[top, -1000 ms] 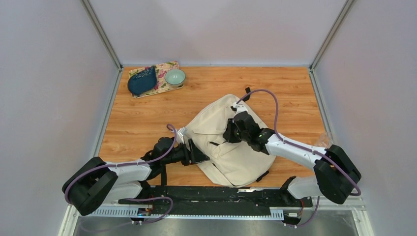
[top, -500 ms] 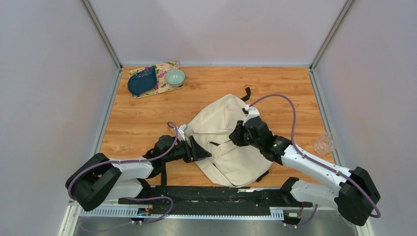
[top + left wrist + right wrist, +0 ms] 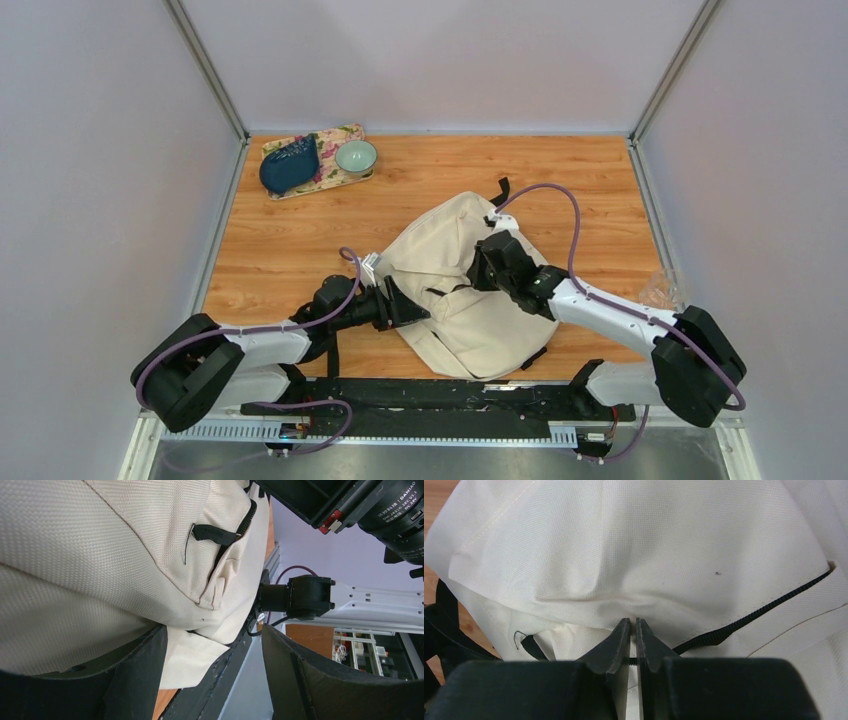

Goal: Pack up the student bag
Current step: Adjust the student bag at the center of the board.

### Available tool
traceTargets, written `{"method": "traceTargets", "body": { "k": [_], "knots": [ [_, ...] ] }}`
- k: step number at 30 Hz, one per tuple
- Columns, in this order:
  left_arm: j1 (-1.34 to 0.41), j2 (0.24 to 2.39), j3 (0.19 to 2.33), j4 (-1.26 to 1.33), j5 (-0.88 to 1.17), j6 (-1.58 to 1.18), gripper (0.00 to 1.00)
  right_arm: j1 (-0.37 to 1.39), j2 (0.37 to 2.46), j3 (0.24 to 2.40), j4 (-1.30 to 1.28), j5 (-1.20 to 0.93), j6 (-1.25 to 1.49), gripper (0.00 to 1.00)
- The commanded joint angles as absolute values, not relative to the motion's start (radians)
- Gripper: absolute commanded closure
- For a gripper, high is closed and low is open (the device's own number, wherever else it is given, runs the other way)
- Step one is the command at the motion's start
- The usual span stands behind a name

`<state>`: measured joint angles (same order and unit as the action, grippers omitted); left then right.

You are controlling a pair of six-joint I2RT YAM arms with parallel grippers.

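Right fingers (image 3: 618, 645): the right gripper (image 3: 634, 626) has them pressed together on a thin black strip at the near end of the zipper (image 3: 754, 615), which I take to be the zipper pull (image 3: 631, 658).
Left fingers (image 3: 131, 680): the left gripper (image 3: 212, 632) holds them wide apart, straddling the bag's left edge; cloth touches one finger, and nothing is clamped.
Student bag (image 3: 450, 280): lies flat on the table (image 3: 600, 180), just ahead of both arm bases; the visible run of zipper looks closed.
Change: over the last second the right elbow swung out from the bag and came back, while the pinch stayed at the same spot on the bag. The left gripper crept slightly nearer.
Meaning: probably a tug that has not yet opened the bag, so the packing itself is still ahead.
Beyond the bag: a dark blue pouch (image 3: 290, 165) and a bowl (image 3: 356, 156) sit on a floral mat (image 3: 338, 135), well off to its far left.
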<state>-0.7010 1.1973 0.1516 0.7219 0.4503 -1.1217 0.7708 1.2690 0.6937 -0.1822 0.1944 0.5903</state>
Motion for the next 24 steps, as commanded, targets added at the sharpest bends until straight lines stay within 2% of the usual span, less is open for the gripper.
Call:
{"method": "traceTargets", "body": {
  "k": [1,9,12,16,17,24],
  "knots": [
    [-0.706,1.193,0.166,0.759,0.446,-1.118,0.23,0.769,1.302,0.681,-0.179,0.23,0.629,0.87],
    [-0.706,1.233,0.181,0.772,0.474,-1.126,0.22,0.759,1.341,0.784,-0.198,0.276,0.574,0.86],
    [-0.706,1.232,0.178,0.769,0.456,-1.127,0.22,0.759,1.292,0.801,-0.207,0.255,0.561,0.84],
    [-0.704,1.241,0.178,0.77,0.401,-1.134,0.21,0.762,1.172,0.775,-0.183,0.16,0.557,0.72],
    [-0.706,1.246,0.181,0.769,0.387,-1.135,0.21,0.765,1.155,0.772,-0.189,0.15,0.555,0.66],
    [-0.704,1.316,0.201,0.776,0.298,-1.163,0.21,0.785,1.054,0.736,-0.236,0.137,0.586,0.62]
  ]
}}
